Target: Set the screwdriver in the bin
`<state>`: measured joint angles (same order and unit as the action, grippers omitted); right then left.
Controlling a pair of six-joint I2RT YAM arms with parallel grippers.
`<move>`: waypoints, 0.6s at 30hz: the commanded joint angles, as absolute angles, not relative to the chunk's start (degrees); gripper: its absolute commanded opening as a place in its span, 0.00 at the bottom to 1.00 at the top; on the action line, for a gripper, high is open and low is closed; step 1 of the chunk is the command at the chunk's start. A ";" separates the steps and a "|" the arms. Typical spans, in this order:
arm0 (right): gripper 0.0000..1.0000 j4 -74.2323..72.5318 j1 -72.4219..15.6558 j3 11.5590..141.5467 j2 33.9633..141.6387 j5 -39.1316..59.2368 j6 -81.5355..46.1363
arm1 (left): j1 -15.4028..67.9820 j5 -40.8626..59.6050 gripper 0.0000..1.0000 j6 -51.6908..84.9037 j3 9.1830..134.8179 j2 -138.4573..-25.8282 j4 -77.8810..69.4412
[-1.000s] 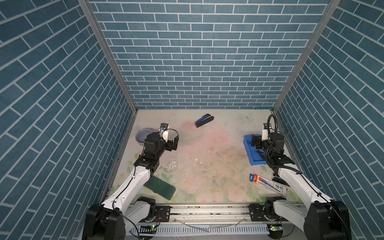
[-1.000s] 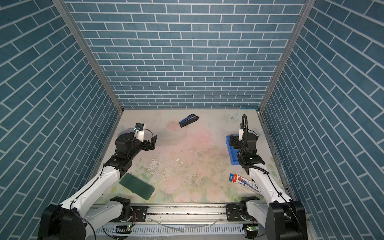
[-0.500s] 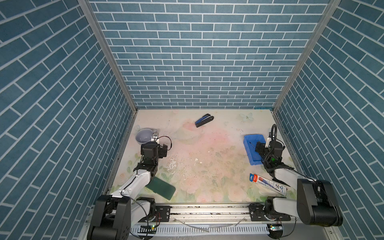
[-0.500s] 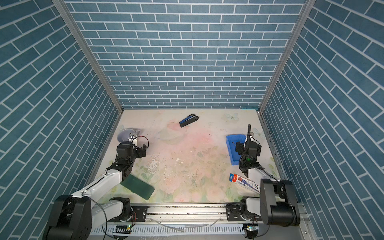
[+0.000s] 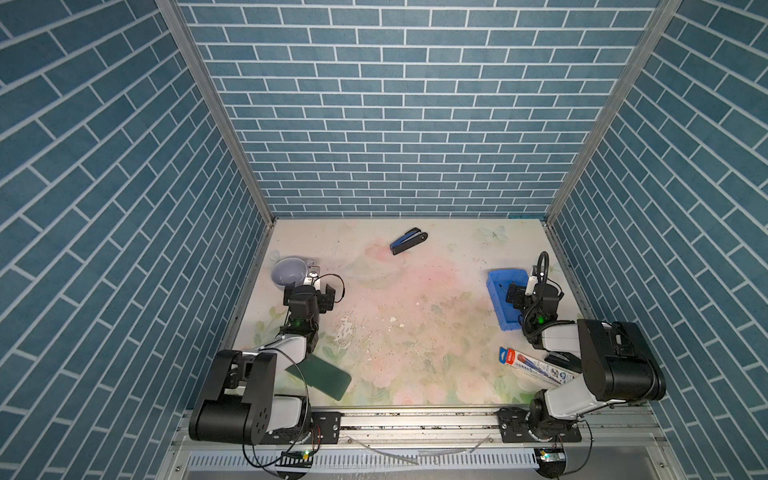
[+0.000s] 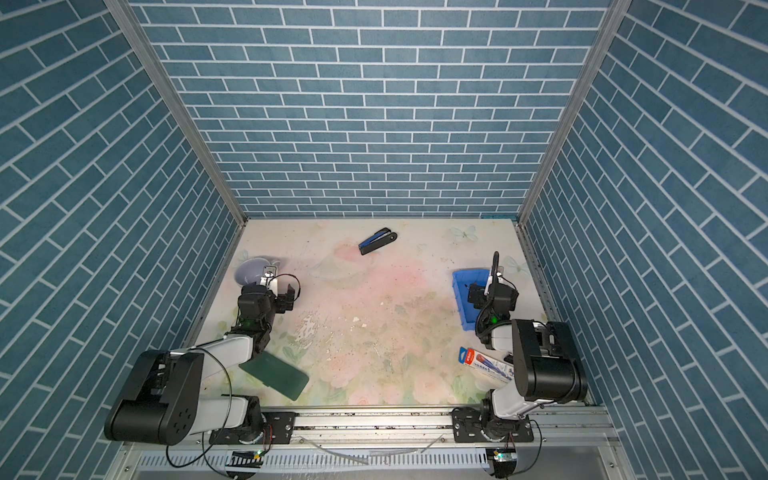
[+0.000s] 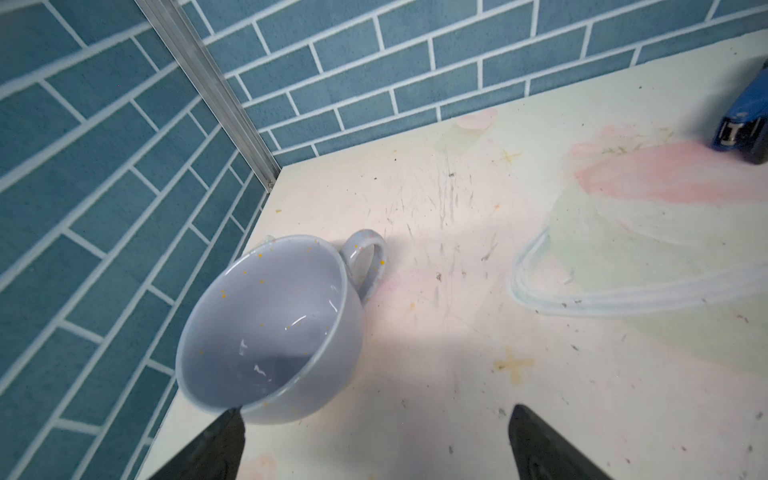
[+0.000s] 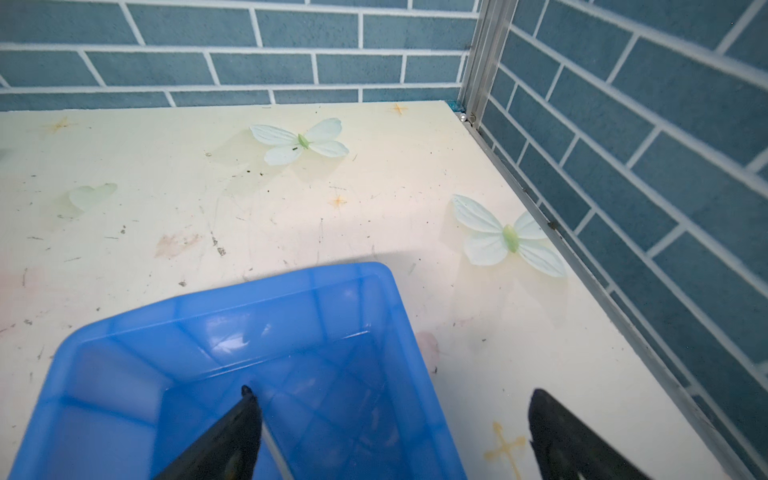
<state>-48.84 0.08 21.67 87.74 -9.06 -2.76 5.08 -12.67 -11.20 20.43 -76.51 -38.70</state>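
The bright blue bin (image 5: 498, 305) (image 6: 462, 289) (image 8: 316, 316) stands at the right of the table. Of the screwdriver (image 5: 503, 286) (image 8: 274, 451) only a thin shaft shows, lying inside the bin beside one finger; its handle is hidden under my right gripper. My right gripper (image 5: 512, 297) (image 6: 473, 297) (image 8: 392, 395) is open, with one finger over the bin's inside and one outside its wall, holding nothing. My left gripper (image 5: 326, 297) (image 6: 289, 299) (image 7: 374, 411) is open and empty at the left, just in front of a lavender cup (image 5: 289, 272) (image 7: 266, 328).
A blue-and-black stapler-like tool (image 5: 408, 242) (image 6: 377, 240) lies at the back middle. A dark green flat case (image 5: 324, 376) lies front left, partly under the left arm. A red-white-blue package (image 5: 536, 370) lies front right. Brick-patterned walls close three sides.
Both arms have bent, with their elbows raised high. The left gripper has drawn back to just in front of the cup, the right one has sunk low over the bin. Both stay open.
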 commanded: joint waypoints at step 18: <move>0.99 -50.27 1.12 22.06 88.03 -6.94 -3.43 | 4.63 -9.02 1.00 -5.80 20.50 -86.20 -52.32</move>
